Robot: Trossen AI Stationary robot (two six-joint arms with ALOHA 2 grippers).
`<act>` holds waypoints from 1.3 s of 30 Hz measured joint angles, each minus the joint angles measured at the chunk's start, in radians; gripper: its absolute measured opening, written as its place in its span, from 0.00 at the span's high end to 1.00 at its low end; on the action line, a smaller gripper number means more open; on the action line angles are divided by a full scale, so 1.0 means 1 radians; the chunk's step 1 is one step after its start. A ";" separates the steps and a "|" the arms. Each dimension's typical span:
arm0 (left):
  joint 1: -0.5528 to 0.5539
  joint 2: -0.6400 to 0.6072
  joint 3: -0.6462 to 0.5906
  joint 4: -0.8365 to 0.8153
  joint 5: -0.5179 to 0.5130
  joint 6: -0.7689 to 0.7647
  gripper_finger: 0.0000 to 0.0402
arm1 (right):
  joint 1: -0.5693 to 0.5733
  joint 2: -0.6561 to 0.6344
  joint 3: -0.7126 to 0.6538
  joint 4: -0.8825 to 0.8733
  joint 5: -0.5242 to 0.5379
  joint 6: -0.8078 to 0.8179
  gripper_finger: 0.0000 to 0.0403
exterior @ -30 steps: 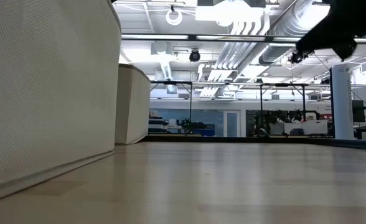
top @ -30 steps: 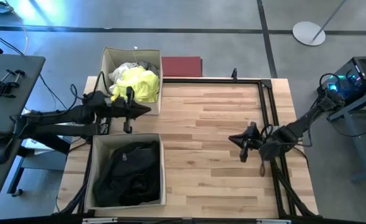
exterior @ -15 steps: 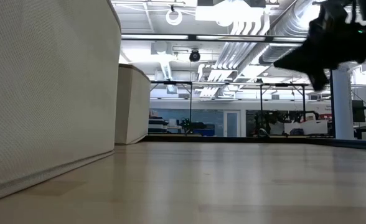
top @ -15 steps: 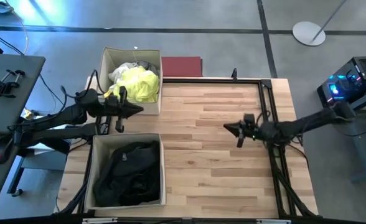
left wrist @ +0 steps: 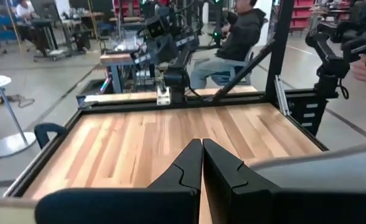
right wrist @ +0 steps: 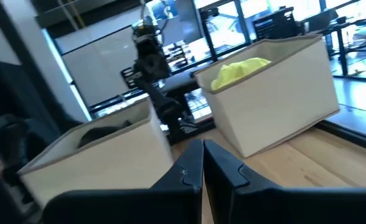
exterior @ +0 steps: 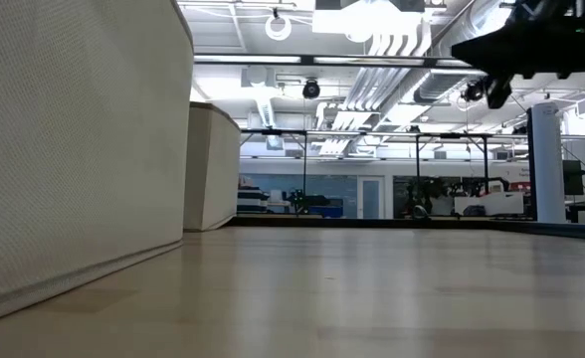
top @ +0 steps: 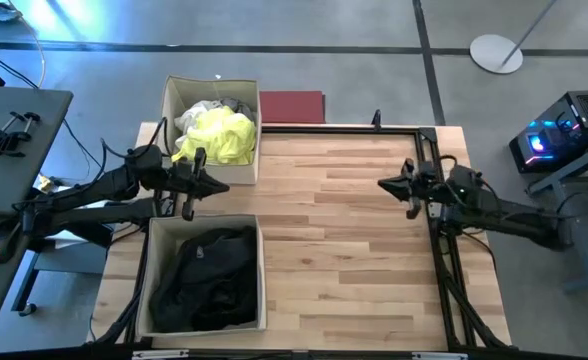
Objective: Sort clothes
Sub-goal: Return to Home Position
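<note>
neon yellow garment (top: 222, 137) sits piled on top in the far beige box (top: 170, 100), white and grey pieces (top: 206, 108) beside it, and the black clothes (top: 209, 280) fill the near beige box (top: 262, 265). your left pincer (top: 222, 187) hovers between the two boxes, fingers pressed together on nothing. your right pincer (top: 384, 184) hangs over the desk (top: 344, 260) near its right edge, likewise closed and empty.

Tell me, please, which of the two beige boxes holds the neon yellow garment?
The box beside the dark red rectangle: the yellow garment tops its pile, whereas the other box holds only dark clothes.
</note>
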 joint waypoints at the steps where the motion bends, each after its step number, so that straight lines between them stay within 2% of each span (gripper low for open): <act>1: 0.000 -0.003 0.000 -0.010 0.000 -0.001 1.00 | -0.001 -0.037 0.000 -0.040 -0.014 -0.001 1.00; 4: 0.000 -0.016 -0.038 0.032 0.000 -0.005 1.00 | 0.000 -0.145 0.000 -0.144 -0.037 0.000 1.00; 8: 0.006 -0.060 -0.162 0.166 -0.001 -0.021 1.00 | 0.000 -0.274 0.000 -0.254 -0.044 0.003 1.00; 15: 0.028 -0.117 -0.334 0.383 -0.003 -0.117 1.00 | 0.001 -0.263 0.001 -0.313 -0.045 0.028 1.00; 20: 0.000 -0.178 -0.374 0.354 -0.004 -0.163 1.00 | 0.010 -0.263 0.001 -0.315 -0.043 0.061 1.00; 24: -0.072 -0.257 -0.375 0.316 -0.016 -0.184 1.00 | 0.034 -0.263 0.001 -0.315 -0.022 0.089 1.00; 32: -0.311 -0.384 -0.384 0.188 -0.251 -0.135 1.00 | 0.118 -0.263 0.001 -0.315 0.080 0.113 1.00; 35: -0.366 -0.411 -0.433 0.256 -0.335 -0.095 1.00 | 0.155 -0.263 -0.002 -0.307 0.100 0.106 1.00; 39: -0.370 -0.434 -0.499 0.377 -0.422 -0.058 1.00 | 0.193 -0.263 -0.037 -0.286 0.109 0.089 1.00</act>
